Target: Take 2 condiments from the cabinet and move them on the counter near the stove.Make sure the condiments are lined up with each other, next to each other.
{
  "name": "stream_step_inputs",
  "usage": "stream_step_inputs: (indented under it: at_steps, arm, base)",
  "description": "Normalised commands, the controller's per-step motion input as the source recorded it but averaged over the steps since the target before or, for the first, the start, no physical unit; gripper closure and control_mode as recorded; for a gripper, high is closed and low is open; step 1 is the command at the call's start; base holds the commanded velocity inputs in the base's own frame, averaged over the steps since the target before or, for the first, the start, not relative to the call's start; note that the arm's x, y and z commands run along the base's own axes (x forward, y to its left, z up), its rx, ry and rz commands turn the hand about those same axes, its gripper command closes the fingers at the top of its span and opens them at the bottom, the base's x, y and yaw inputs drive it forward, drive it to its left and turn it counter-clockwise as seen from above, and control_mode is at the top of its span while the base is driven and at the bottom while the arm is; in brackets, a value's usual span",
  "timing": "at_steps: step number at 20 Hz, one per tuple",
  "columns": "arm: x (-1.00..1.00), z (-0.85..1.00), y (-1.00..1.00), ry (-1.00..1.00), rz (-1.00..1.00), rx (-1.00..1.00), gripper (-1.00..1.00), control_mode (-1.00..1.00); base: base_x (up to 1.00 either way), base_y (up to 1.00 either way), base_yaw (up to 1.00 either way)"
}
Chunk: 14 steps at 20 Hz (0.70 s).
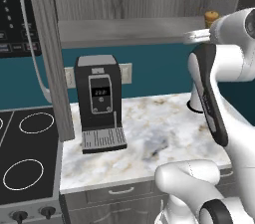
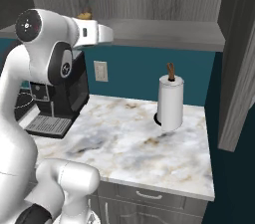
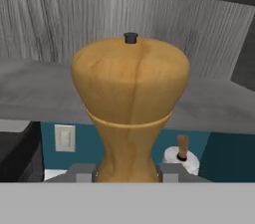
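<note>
A tan-orange wooden mill (image 3: 130, 103) with a small dark knob on top stands close up in the hand view, and my gripper (image 3: 127, 171) is shut on its narrow lower body. Its top (image 1: 211, 18) peeks above my wrist at the level of the cabinet's grey shelf board (image 1: 124, 31), in front of the wood-grain back wall (image 3: 60, 24). From the right, just a tan sliver (image 2: 85, 15) shows behind the arm. The marble counter (image 1: 159, 133) lies below, and the black stove (image 1: 30, 158) sits at its left end.
A black coffee machine (image 1: 99, 103) stands on the counter beside the stove. A white paper-towel roll (image 2: 171, 101) stands at the back right. Open cabinet doors hang at the left (image 1: 50, 54) and at the right (image 2: 239, 68). A microwave (image 1: 12, 14) hangs over the stove.
</note>
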Motion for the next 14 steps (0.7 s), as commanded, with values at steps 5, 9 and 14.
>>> stream_step_inputs:
  at_steps: [5,9,14]
  arm:
    - [-0.77,0.0,0.0,-0.06,0.02,0.0,1.0,-1.0]
    - [-0.69,0.0,0.12,0.0,0.0,0.0,1.0,-1.0]
    - [-0.52,0.0,0.03,0.0,-0.02,0.04,1.0,-1.0]
  base:
    - [0.0,0.0,0.0]
    - [0.0,0.0,0.0]
    - [0.0,0.0,0.0]
